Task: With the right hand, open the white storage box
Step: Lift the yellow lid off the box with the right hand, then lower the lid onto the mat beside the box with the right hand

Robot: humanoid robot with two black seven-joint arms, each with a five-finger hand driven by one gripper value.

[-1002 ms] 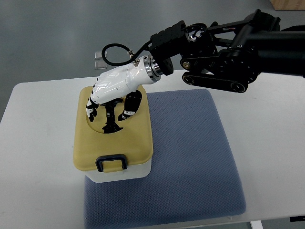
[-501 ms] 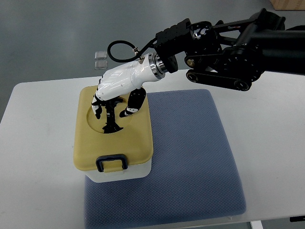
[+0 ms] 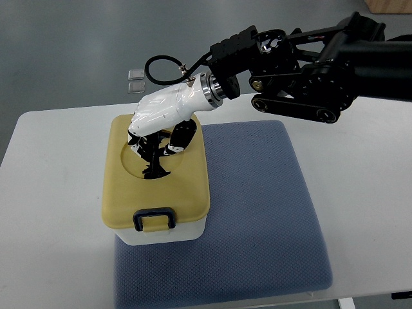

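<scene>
Right hand [image 3: 156,132]: since half a second ago, fingers drawn in tighter over the lid's round recess; box shifted slightly toward 3 o'clock. Fingers curled around the black handle [image 3: 153,168] in the recess; whether they truly grip it cannot be told. White storage box [image 3: 156,193], yellow lid closed, sits on the blue mat [image 3: 257,212], directly beneath the hand. Long axis 12 to 6 o'clock, latch [image 3: 154,219] at 6 o'clock.

Table [image 3: 58,193]: white; covered at centre by blue mat [image 3: 257,212]; box [image 3: 154,193] set on mat's left edge.
</scene>
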